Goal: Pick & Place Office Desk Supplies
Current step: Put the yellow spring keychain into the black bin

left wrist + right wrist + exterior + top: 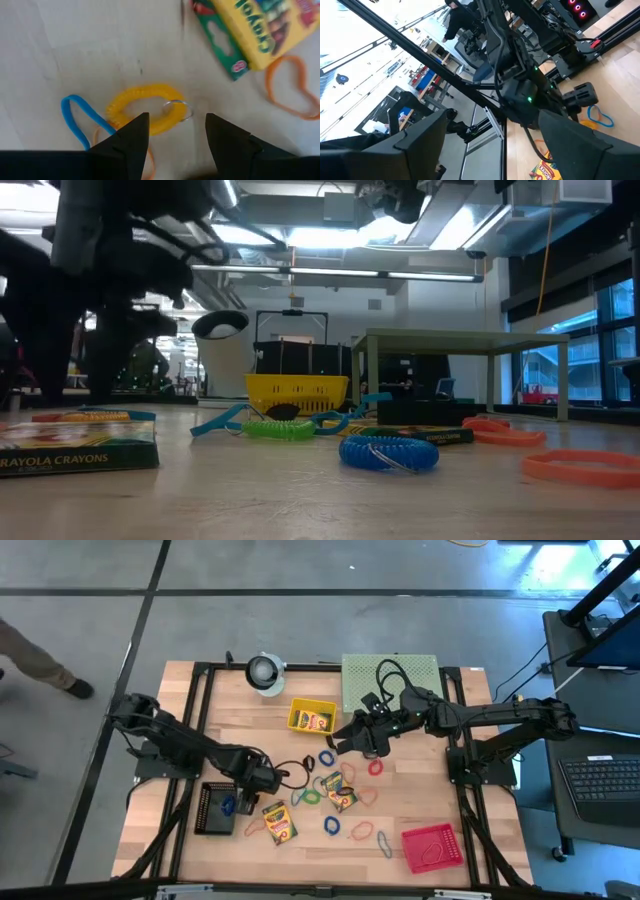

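My left gripper (177, 120) points down, open, just above a yellow coil band (145, 106) with a small metal ring that lies flat on the wood. A blue loop (79, 117), an orange loop (292, 87) and a yellow-and-green crayon box (252, 30) lie around it. In the high view this gripper (266, 780) stands between the black tray (205, 820) and a crayon box (279, 823). My right gripper (347, 740) is open and held level above the table's middle, with nothing between its fingers (420, 135).
A yellow basket (300, 710) holds a crayon box at the far middle, and a red basket (432, 845) sits near right. A second crayon box (338, 790) and several coloured loops are scattered mid-table. A pale green perforated stand (400, 675) and a white lamp-like thing with a hollow round head stand at the far edge.
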You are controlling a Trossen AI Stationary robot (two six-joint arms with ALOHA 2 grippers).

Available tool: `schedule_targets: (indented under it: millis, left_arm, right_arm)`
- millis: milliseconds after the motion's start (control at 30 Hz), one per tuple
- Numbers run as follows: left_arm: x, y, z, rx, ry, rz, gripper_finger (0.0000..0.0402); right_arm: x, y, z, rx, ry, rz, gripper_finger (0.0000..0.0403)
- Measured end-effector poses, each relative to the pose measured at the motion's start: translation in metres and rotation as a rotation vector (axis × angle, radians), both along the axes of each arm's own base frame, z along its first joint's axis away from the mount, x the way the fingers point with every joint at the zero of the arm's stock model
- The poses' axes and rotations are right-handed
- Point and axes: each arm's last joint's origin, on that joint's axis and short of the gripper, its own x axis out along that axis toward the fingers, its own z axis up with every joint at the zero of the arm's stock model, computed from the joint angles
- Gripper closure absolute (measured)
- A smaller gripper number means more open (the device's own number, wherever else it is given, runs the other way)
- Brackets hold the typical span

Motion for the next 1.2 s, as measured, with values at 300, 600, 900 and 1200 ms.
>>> schedule_targets:
  millis: [300,600,900,1200]
  left_arm:
    - [0.006,-0.002,-0.023,0.043,0.076,0.0,0.0215]
    - [0.008,-0.003,-0.036,0.056,0.129,0.043,0.0292]
    - [0.011,-0.005,-0.036,-0.002,0.11,0.023,0.0392]
    - [0.009,-0.005,-0.024,-0.041,0.063,0.0,0.0398]
  right_arm:
    - [0.0,0.0,0.0,0.002,0.001,0.0,0.0085]
    - [0.0,0.0,0.0,0.005,0.002,0.004,0.0085]
    - [0.0,0.0,0.0,0.004,0.001,0.004,0.0085]
    - [0.0,0.0,0.0,0.003,0.001,0.003,0.0084]
